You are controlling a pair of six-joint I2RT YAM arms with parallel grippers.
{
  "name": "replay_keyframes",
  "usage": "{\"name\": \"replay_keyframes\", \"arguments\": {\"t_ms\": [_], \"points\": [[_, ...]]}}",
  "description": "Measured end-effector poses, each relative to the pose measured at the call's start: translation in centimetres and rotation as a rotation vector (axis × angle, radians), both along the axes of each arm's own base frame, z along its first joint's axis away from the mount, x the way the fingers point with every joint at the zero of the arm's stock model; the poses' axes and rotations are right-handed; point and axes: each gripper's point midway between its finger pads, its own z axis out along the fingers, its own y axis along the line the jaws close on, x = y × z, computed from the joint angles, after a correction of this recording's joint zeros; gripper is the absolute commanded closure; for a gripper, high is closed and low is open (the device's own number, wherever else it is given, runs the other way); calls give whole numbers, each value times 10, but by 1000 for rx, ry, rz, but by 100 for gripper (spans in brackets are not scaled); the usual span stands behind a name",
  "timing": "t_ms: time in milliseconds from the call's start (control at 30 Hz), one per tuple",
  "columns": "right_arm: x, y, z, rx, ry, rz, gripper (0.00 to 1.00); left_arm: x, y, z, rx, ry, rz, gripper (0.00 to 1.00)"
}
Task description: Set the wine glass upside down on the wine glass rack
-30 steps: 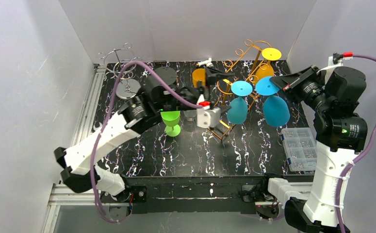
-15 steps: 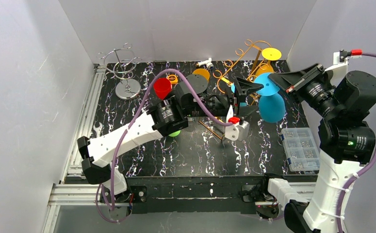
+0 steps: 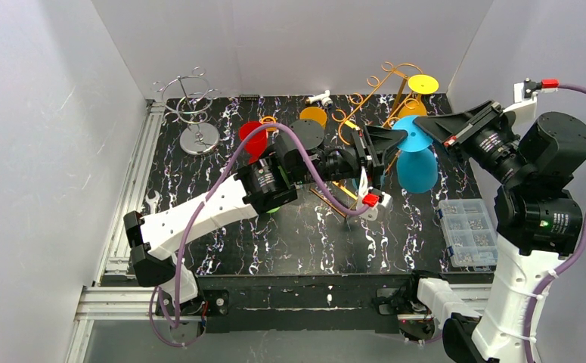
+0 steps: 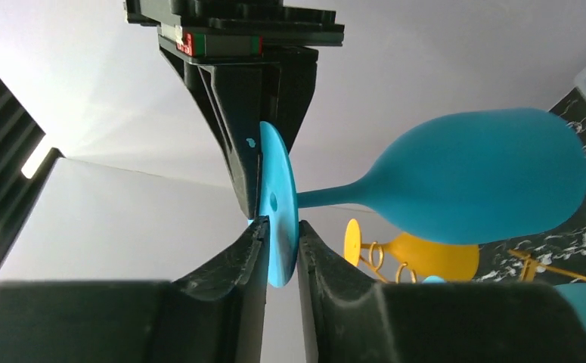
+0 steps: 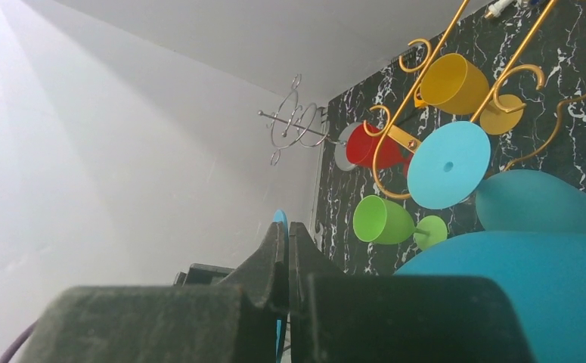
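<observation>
A black, white-veined table top [image 3: 297, 242] is enclosed on three sides by plain pale-grey wall panels [image 3: 289, 41], and is edged at left by an aluminium rail [image 3: 132, 193].

The wine glass [image 4: 471, 178] sits between left claw [image 4: 280, 234] and right claw [image 5: 288, 227].

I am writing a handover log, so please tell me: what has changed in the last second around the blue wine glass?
The left gripper swung right, from beside the other blue glass to the blue wine glass, and narrowed its jaws around the foot; whether they pinch it yet I cannot tell. Unchanged: the right gripper stays shut on that foot, bowl down.
</observation>
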Motion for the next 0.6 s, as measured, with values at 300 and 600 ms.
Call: {"name": "replay_keyframes", "arguments": {"t_ms": [300, 600], "points": [[1, 5, -5, 14, 15, 38, 56, 2, 0, 3, 3, -70, 14, 100], [-3, 10, -12, -62, -38, 100, 17, 2, 1, 1, 12, -71, 17, 100]]}}
